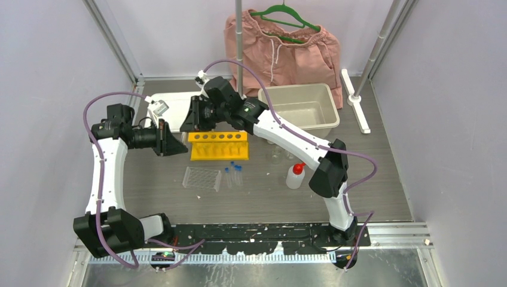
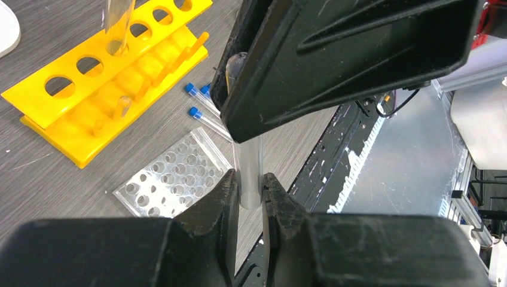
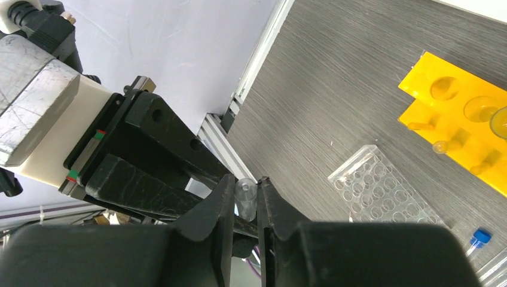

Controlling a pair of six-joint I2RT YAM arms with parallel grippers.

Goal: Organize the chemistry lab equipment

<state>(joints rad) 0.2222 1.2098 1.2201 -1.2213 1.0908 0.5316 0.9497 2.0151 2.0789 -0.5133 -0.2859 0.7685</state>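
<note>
Handover step: we find one clear tube (image 2: 250, 161) clamped by both left gripper (image 2: 250, 184) and right gripper (image 3: 245, 200), just off the rack's (image 1: 218, 146) left end. Next, we judge, one side lets go before racking.

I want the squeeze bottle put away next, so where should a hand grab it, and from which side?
Grip the white squeeze bottle around its white body, below the red nozzle. It stands upright and the body is its widest part, so probably come in level from the near side; the small beakers sit behind it.
</note>
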